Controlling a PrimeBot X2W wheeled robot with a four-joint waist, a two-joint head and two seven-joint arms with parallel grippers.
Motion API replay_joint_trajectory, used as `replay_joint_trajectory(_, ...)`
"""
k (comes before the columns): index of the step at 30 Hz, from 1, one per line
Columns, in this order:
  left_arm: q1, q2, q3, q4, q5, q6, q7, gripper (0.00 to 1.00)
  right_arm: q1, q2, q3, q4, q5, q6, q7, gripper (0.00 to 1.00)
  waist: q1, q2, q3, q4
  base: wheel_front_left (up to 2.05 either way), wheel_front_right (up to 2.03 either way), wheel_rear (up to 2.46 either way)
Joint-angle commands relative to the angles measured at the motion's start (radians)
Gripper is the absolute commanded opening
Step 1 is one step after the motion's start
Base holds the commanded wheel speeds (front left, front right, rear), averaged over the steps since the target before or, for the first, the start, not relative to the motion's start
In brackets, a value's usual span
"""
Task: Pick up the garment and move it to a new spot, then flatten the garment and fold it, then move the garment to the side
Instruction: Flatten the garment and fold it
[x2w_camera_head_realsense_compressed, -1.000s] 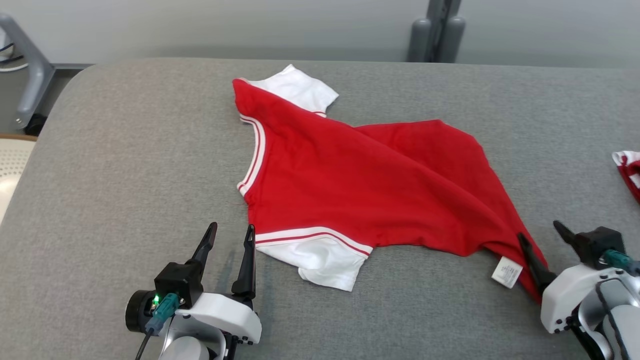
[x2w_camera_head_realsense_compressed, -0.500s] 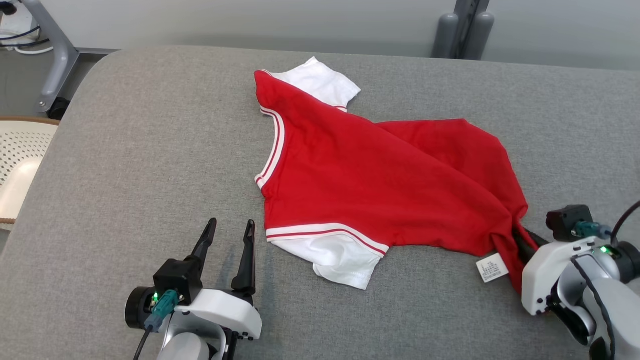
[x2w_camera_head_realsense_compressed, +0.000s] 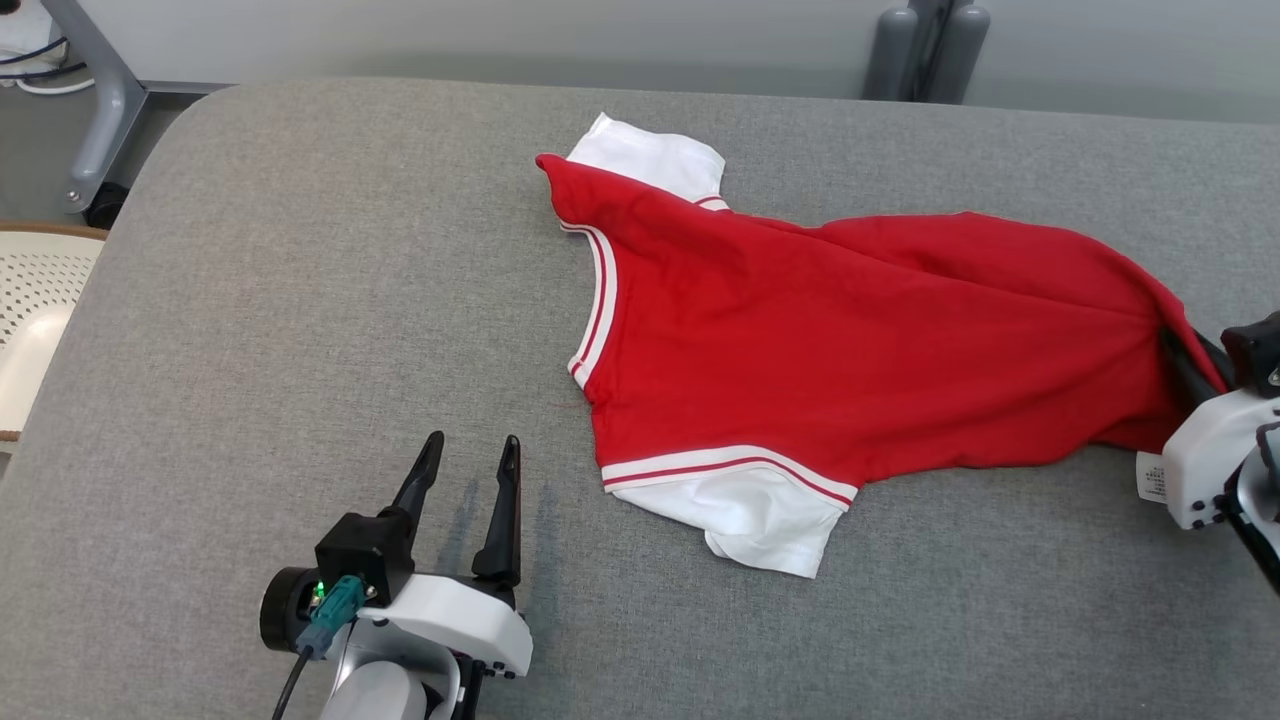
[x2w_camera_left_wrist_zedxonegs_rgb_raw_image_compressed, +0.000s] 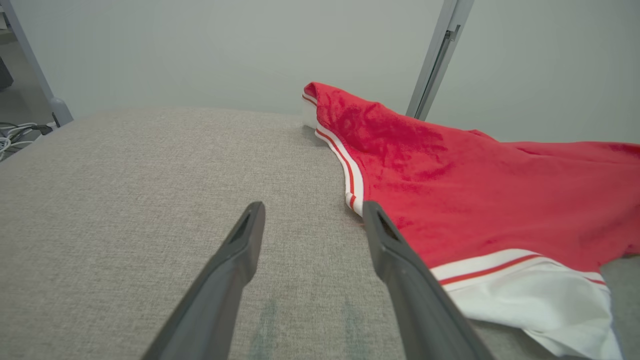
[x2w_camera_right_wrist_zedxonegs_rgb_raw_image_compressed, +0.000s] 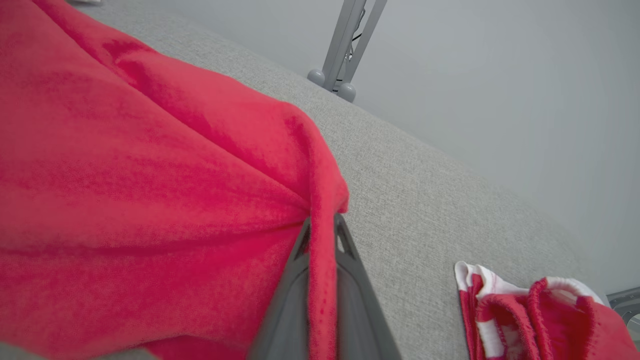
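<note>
Right gripper (x2w_camera_right_wrist_zedxonegs_rgb_raw_image_compressed: 322, 225) has just clamped its fingers (x2w_camera_right_wrist_zedxonegs_rgb_raw_image_compressed: 352, 285) on the hem of the red, white-sleeved cotton T-shirt (x2w_camera_head_realsense_compressed: 850, 340), starting its move; left gripper (x2w_camera_head_realsense_compressed: 472, 445) keeps its fingers (x2w_camera_left_wrist_zedxonegs_rgb_raw_image_compressed: 235, 260) apart.

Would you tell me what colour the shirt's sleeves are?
The sleeves are white, with a red stripe; best in the head view.

Setting: robot test lab, most likely | Signs: one large grey bench (x2w_camera_head_realsense_compressed: 300, 300) (cloth-covered, rounded corners) | bare pale wall (x2w_camera_head_realsense_compressed: 500, 40) behind | grey metal frame leg (x2w_camera_head_realsense_compressed: 95, 120) and twin posts (x2w_camera_head_realsense_compressed: 925, 50) | loose cables (x2w_camera_left_wrist_zedxonegs_rgb_raw_image_compressed: 12, 135) on the floor | perforated cream seat (x2w_camera_head_realsense_compressed: 40, 300) at left
</note>
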Motion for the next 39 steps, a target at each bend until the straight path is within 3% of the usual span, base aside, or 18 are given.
replay_joint_trajectory(1,-0.012,0.005,-0.003,0.001,-0.008,-0.001,0.0,1.0,-0.008,0.014,-0.015,0.02,-0.018,-0.001,-0.019,0.72,0.0,0.0,0.001,-0.001,0.0,0.0,0.0)
replay_joint_trajectory(2,-0.012,0.004,-0.007,0.002,-0.007,-0.001,0.0,1.0,-0.011,0.022,-0.024,0.033,-0.03,-0.001,-0.029,1.0,0.0,0.0,0.002,-0.001,0.0,0.0,0.0)
replay_joint_trajectory(9,-0.015,0.004,-0.033,0.021,-0.015,-0.017,0.0,1.0,0.029,0.064,-0.112,0.018,-0.07,-0.001,-0.064,1.0,0.0,0.0,-0.001,-0.025,0.0,0.0,0.0)
replay_joint_trajectory(17,-0.039,0.005,-0.085,0.1,-0.059,-0.048,0.0,1.0,0.212,0.092,-0.308,-0.327,-0.13,0.0,-0.064,1.0,0.0,0.0,-0.024,-0.087,0.0,0.0,0.0)
replay_joint_trajectory(22,-0.068,0.004,-0.113,0.179,-0.08,-0.055,0.017,1.0,0.348,0.155,-0.399,-0.537,-0.189,0.0,-0.064,1.0,0.0,0.0,-0.034,-0.131,0.0,0.0,0.0)
replay_joint_trajectory(29,-0.1,0.009,-0.103,0.278,-0.096,-0.034,0.033,1.0,0.484,0.272,-0.46,-0.791,-0.219,0.0,-0.064,1.0,0.0,0.0,-0.039,-0.185,0.0,0.0,0.0)
replay_joint_trajectory(35,-0.127,0.016,-0.098,0.359,-0.094,-0.007,0.041,1.0,0.549,0.322,-0.423,-0.867,-0.209,0.0,-0.063,1.0,0.0,0.0,-0.042,-0.216,0.0,0.0,0.0)
replay_joint_trajectory(36,-0.132,0.017,-0.099,0.37,-0.092,-0.003,0.045,0.68,0.553,0.325,-0.418,-0.872,-0.208,0.0,-0.063,1.0,0.0,0.0,-0.042,-0.219,0.0,0.0,0.0)
replay_joint_trajectory(37,-0.136,0.017,-0.099,0.379,-0.093,0.0,0.047,0.47,0.558,0.328,-0.415,-0.875,-0.207,0.0,-0.063,1.0,0.0,0.0,-0.042,-0.221,0.0,0.0,0.0)
replay_joint_trajectory(38,-0.138,0.016,-0.101,0.388,-0.096,-0.004,0.051,0.34,0.56,0.33,-0.413,-0.878,-0.205,0.0,-0.063,1.0,0.0,0.0,-0.042,-0.224,0.0,0.0,0.0)
replay_joint_trajectory(39,-0.141,0.016,-0.106,0.397,-0.098,-0.01,0.056,0.15,0.562,0.33,-0.412,-0.881,-0.204,0.0,-0.063,1.0,0.0,0.0,-0.043,-0.226,0.0,0.0,0.0)
